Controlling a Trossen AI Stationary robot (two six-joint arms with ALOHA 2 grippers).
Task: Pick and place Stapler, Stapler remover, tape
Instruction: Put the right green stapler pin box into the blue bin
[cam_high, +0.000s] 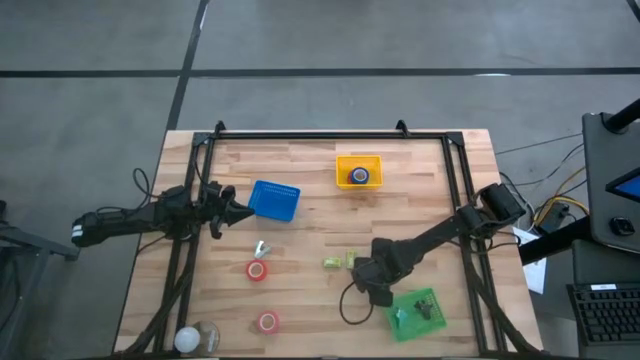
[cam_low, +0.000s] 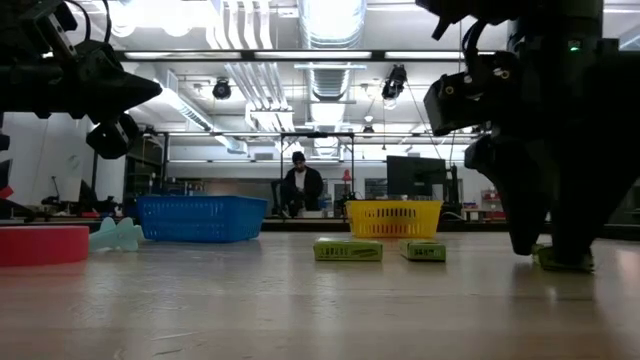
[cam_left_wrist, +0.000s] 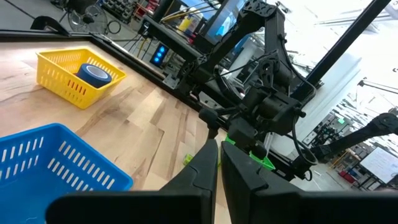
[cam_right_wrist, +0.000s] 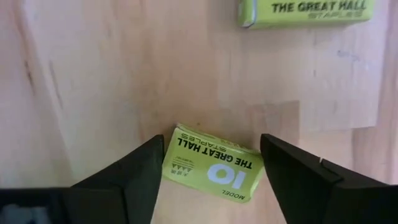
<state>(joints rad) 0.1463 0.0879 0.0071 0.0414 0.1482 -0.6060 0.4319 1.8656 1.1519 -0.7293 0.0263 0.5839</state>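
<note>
The right end effector (cam_right_wrist: 211, 171) is low over the worktop (cam_high: 310, 215), its fingers spread on both sides of a green staples box (cam_right_wrist: 212, 171), not yet clenched on it. A second staples box (cam_right_wrist: 305, 11) lies near. The left end effector (cam_left_wrist: 219, 168) is clenched on nothing, beside the blue basket (cam_high: 274, 200). Blue tape (cam_high: 360, 176) sits in the yellow basket (cam_high: 358, 158) at the far side; two red tape rolls (cam_high: 258, 270) lie near-left.

Bare wood betw blue basket (cam_high: 273, 200) & yellow basket (cam_high: 359, 171); staple boxes (cam_high: 339, 261) block mid-table, right.
</note>
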